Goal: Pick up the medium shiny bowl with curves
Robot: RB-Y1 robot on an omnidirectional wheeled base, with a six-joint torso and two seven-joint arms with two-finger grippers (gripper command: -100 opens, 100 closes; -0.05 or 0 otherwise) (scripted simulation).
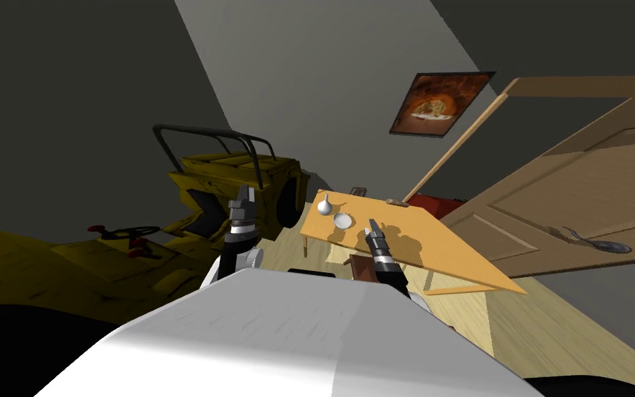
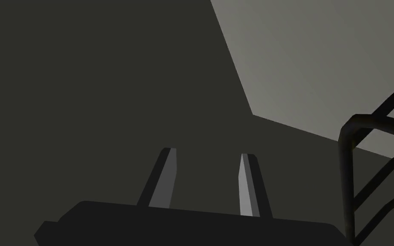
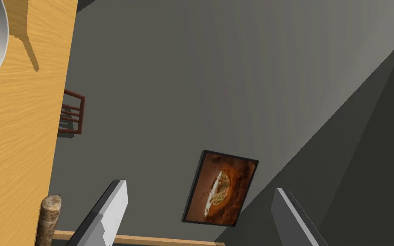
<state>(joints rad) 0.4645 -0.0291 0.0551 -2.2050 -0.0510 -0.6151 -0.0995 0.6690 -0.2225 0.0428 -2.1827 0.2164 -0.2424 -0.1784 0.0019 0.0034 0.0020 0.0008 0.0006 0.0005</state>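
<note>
At the left of the head view stands a yellow vehicle with a dark roll bar. The left gripper is raised in front of it, left of centre in the frame. Its fingers stand apart with a narrow gap and nothing between them. Right of it, at the centre of the frame, is an orange wooden table. On the table's left end stands a white pear-shaped vase. The bowl, drawn plain white, rests just to the vase's lower right. The right gripper is over the table just right of the bowl and apart from it. Its fingers are spread wide and hold nothing. In the right wrist view the bowl lies outside the gap between the fingers, off to one side. A small brown cylinder lies at the table's edge. A framed picture hangs in the upper right of the head view. A brown door fills the right edge.
</note>
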